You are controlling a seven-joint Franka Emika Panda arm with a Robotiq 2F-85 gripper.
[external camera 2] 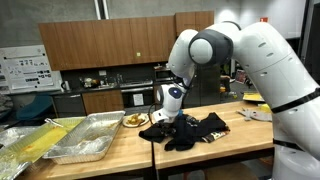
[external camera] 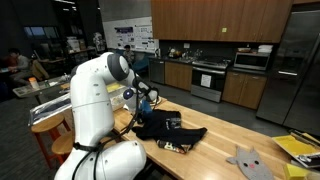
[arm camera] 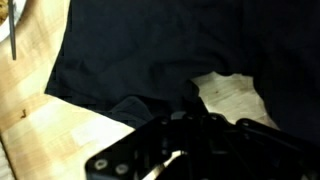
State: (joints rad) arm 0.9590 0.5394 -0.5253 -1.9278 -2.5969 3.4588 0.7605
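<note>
- Both fingers of my gripper (arm camera: 188,120) were drawn together, tips down on the black cloth (arm camera: 130,50); whether a fold was pinched between them I could not tell.
- That cloth lay crumpled on the wooden table (arm camera: 40,135), with bare wood showing through a gap just beside me.
- Near the cloth, in an exterior view, sat foil trays (external camera 2: 90,142).
- Farther along the tabletop lay a grey felt piece (external camera: 250,160), well apart from me.
- Kitchen cabinets (external camera 2: 100,45) stood behind.
</note>
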